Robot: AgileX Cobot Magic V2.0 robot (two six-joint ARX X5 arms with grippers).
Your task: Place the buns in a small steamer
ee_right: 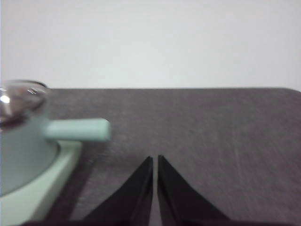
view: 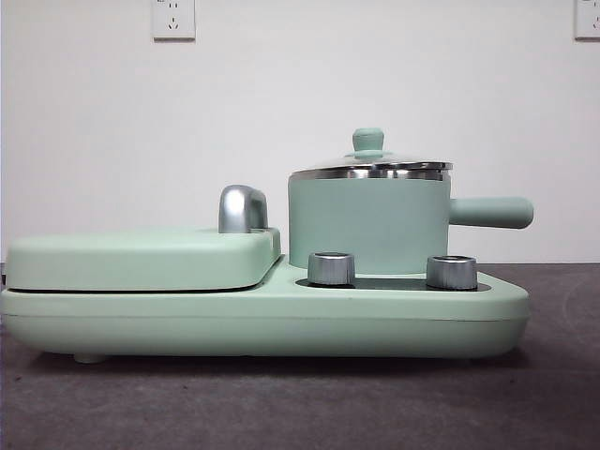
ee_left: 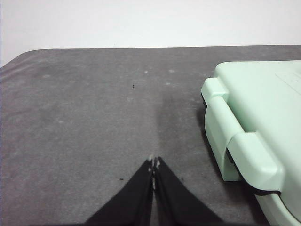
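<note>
The small steamer (view: 367, 223), a mint-green pot with a steel rim, stands on the right half of the appliance. Its lid with a green knob (view: 367, 141) is on, and its straight handle (view: 490, 212) points right. It also shows in the right wrist view (ee_right: 21, 136) with its handle (ee_right: 77, 130). The buns are out of view. My left gripper (ee_left: 154, 162) is shut and empty over the bare table beside the griddle lid (ee_left: 263, 117). My right gripper (ee_right: 155, 161) is shut and empty over the table beside the steamer's handle.
The mint-green appliance base (view: 262, 314) carries a flat hinged griddle lid (view: 141, 258) with a chrome handle (view: 242, 208) on the left and two chrome knobs (view: 331, 268) in front of the pot. A dark grey table (ee_left: 94, 117) lies all around, with a white wall behind.
</note>
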